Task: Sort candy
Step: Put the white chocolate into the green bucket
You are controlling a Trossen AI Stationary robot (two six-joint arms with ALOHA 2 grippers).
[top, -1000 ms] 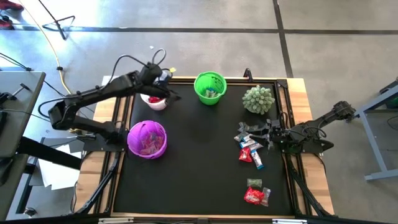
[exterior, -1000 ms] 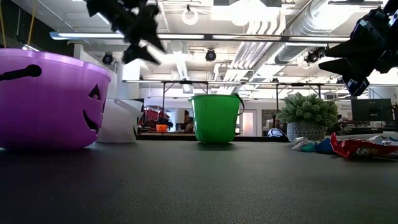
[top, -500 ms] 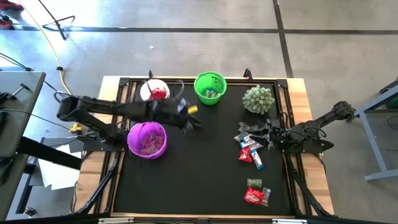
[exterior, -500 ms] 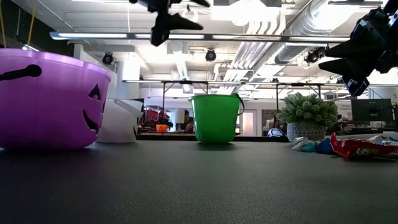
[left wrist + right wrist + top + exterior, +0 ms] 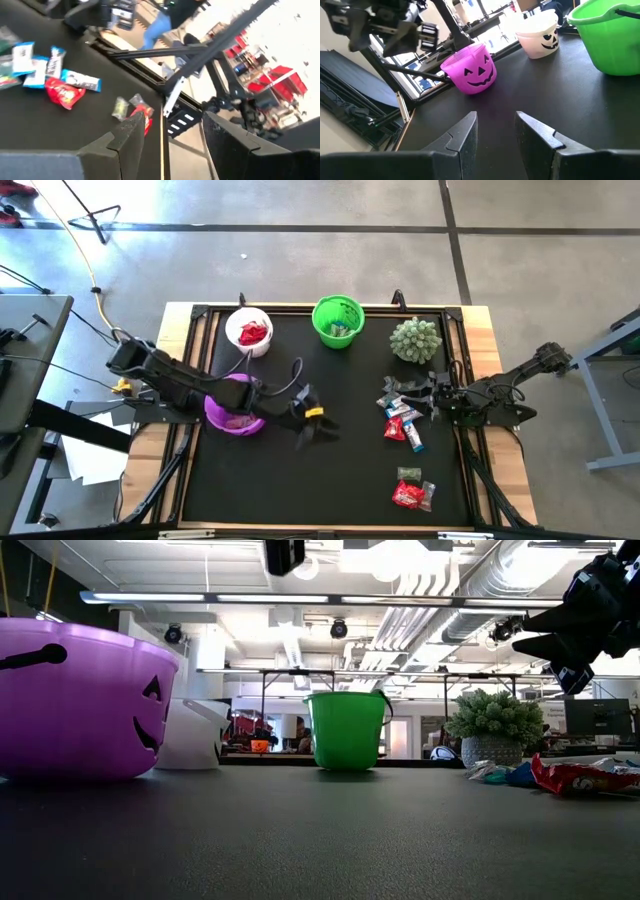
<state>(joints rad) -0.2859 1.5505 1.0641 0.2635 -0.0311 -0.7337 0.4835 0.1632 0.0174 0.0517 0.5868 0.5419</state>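
Observation:
Loose candy [image 5: 402, 423] lies on the black mat at the right, with a second small heap [image 5: 412, 492] nearer the front edge; the left wrist view shows both heaps [image 5: 47, 75] [image 5: 132, 107]. My left gripper [image 5: 312, 435] [image 5: 172, 120] hangs open above the mat's middle, just right of the purple bucket [image 5: 232, 408], with nothing between its fingers. My right gripper [image 5: 408, 395] [image 5: 495, 117] waits open and empty over the right-hand candy, pointing toward the buckets. The white bucket [image 5: 248, 330] holds red candy.
A green bucket [image 5: 337, 320] stands at the far middle and a potted pale-green plant [image 5: 415, 340] at the far right. My left arm reaches across the purple bucket. Bare mat lies between my left gripper and the candy. A raised frame [image 5: 470, 470] borders the mat.
My left gripper has swung from over the white bucket toward the table's near edge and a little right, past the purple bucket, turning as it went. Its fingers stay open and empty. The white bucket now shows uncovered.

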